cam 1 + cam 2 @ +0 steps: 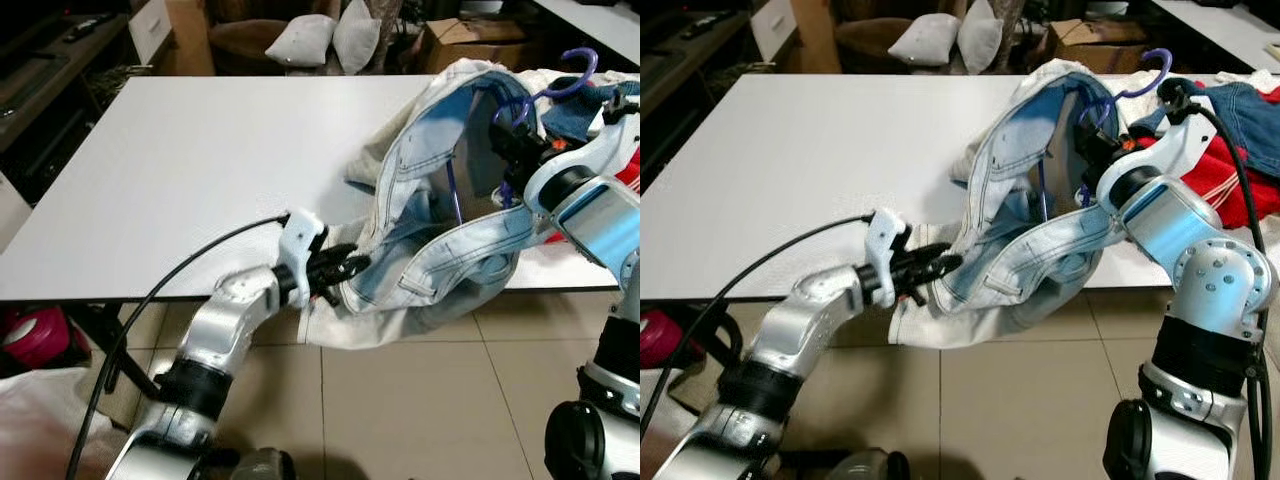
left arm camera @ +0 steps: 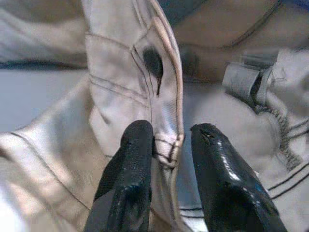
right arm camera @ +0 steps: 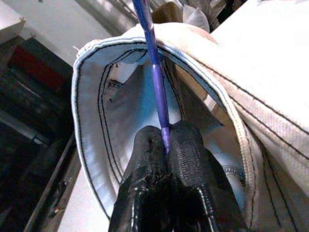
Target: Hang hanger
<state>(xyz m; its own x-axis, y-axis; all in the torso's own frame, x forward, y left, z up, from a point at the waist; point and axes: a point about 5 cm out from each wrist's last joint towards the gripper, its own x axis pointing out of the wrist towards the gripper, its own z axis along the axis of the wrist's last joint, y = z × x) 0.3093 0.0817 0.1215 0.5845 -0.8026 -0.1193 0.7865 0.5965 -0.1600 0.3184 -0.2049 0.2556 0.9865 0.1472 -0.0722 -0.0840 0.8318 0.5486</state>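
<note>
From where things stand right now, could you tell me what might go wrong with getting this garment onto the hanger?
1. The left hand is still open around a thin seam of the pale blue denim garment; it could slip out.
2. The right hand grips just the slim purple plastic hanger rod, which might twist.
3. Part of the garment sags off the white table edge, so it might slide down.

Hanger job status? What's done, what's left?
Done: right claw is shut on the purple hanger, which sits inside the pale jeans. In hand: left claw is open around the waistband at the table edge. Left: seating the jeans on it and hanging the hanger.
</note>
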